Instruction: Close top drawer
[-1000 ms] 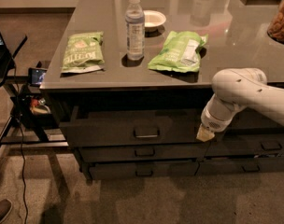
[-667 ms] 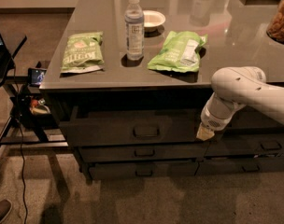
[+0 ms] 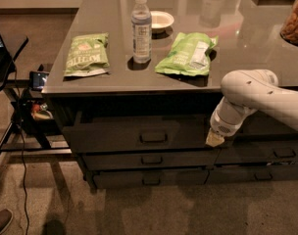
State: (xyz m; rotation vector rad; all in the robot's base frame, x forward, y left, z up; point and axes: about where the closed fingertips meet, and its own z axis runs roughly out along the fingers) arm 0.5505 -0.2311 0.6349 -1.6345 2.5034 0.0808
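Observation:
The top drawer (image 3: 114,133) is a wide dark-grey drawer under the counter, with a tall flat front and a small bar handle (image 3: 153,137) at its middle. It stands pulled out a little from the cabinet. My gripper (image 3: 215,138) hangs from the white arm (image 3: 252,94) that comes in from the right. Its pale tip is at the right end of the drawer front, touching it or very near it.
On the grey counter (image 3: 237,48) lie two green snack bags (image 3: 86,54) (image 3: 187,55), a water bottle (image 3: 141,28) and a small white bowl (image 3: 160,19). Two shallower drawers (image 3: 151,159) sit below the top one. A stand with cables (image 3: 21,106) is at the left.
The gripper has stayed at the right end of the drawer front. The drawer and the arm have hardly moved.

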